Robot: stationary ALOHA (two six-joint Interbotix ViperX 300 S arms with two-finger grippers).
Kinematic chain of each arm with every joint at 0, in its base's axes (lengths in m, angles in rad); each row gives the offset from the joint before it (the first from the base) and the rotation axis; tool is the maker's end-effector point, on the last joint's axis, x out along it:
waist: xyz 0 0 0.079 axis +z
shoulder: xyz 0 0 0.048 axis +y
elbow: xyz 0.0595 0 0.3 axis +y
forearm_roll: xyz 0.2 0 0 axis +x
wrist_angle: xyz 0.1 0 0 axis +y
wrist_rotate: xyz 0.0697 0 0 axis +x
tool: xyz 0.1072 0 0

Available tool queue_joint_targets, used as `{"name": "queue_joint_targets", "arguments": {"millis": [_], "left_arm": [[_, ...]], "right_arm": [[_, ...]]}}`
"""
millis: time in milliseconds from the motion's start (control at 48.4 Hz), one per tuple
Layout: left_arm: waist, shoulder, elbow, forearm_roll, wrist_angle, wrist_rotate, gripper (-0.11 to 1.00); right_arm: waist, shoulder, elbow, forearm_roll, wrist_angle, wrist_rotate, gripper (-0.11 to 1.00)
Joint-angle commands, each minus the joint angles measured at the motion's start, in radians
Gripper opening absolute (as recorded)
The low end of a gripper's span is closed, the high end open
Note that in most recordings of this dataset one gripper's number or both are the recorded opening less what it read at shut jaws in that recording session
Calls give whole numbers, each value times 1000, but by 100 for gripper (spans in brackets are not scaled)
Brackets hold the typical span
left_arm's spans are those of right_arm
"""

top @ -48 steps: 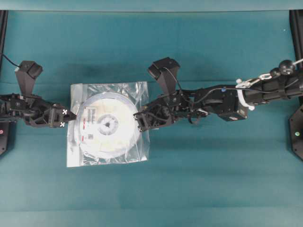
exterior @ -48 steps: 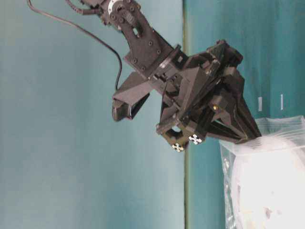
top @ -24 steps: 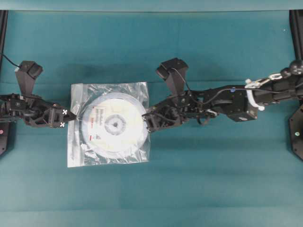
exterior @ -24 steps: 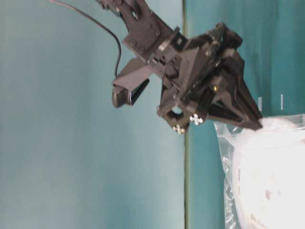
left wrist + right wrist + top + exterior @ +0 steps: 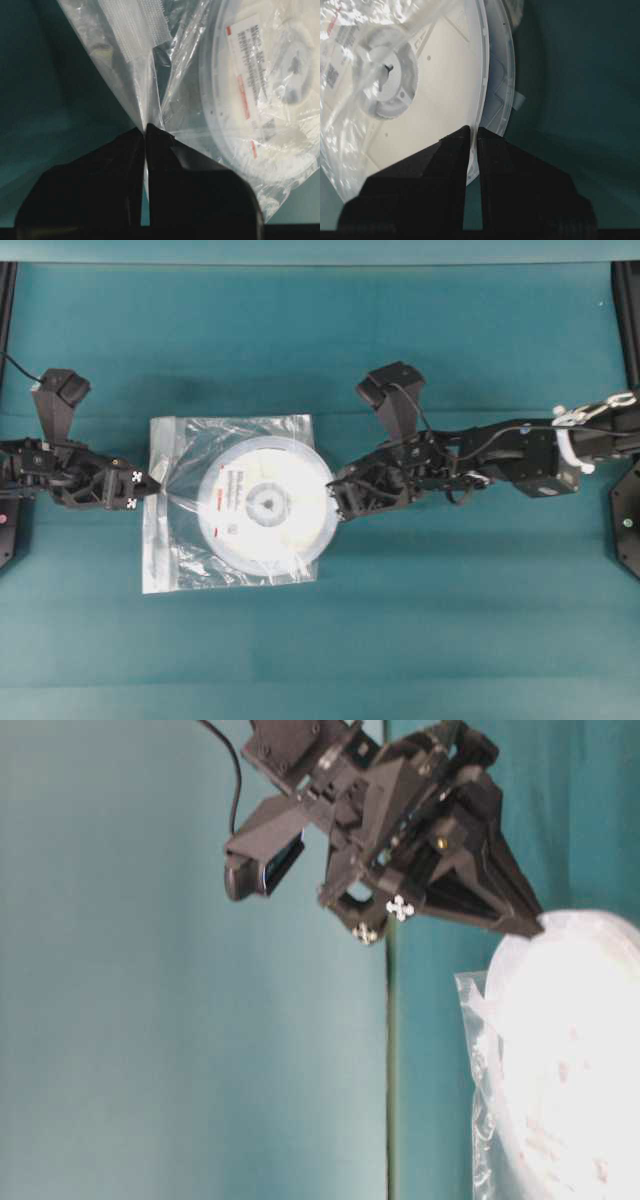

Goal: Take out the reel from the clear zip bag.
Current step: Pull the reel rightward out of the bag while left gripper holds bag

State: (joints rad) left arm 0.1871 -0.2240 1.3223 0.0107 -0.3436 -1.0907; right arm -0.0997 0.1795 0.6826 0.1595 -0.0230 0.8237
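Overhead view: the clear zip bag (image 5: 180,540) lies flat on the teal table (image 5: 320,660), left of frame centre. The reel (image 5: 267,505) sits about mid-frame, most of it still inside the bag, its right edge sticking out past the bag's right side. White label with red stripe faces up, left of the grey hub.

The left gripper (image 5: 152,487) comes in from the left edge, jaws shut, pinching the bag's left edge about halfway down. The plastic pulls to a peak at the pinch. Left wrist view: the two black fingers (image 5: 100,185) are pressed together with a thin fold of bag (image 5: 145,100) between them; the whitish zip strip runs up toward the top of frame; the reel (image 5: 270,100) fills the right side, under crinkled film.

The right gripper (image 5: 338,502) reaches in from the right, tips at the reel's right edge. Right wrist view: jaws nearly closed, clamped on the reel's thin rim (image 5: 482,75), cream face and hub at left, bare table at right.

Table-level view: right gripper (image 5: 535,925) at top, pointing down-right, tips meeting the bright overexposed reel (image 5: 575,1020) at the right edge. Bag (image 5: 480,1120) hangs crinkled just left of the reel, lower right of frame.
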Motion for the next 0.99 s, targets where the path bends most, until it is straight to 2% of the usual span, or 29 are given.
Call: {"name": "queue_joint_targets", "arguments": {"millis": [0,475,970], "left_arm": [[-2,-2,-12,3,-5,2,0],[-2,-2,-11,3,-5,0,0],[-2,-2,-14,2,-5,0,0]], "right_arm": [[3,-40,15,2,0,5,9],[-3,-137,143,2,5,6,9],[-6,-219,225,2,26,6,9]]}}
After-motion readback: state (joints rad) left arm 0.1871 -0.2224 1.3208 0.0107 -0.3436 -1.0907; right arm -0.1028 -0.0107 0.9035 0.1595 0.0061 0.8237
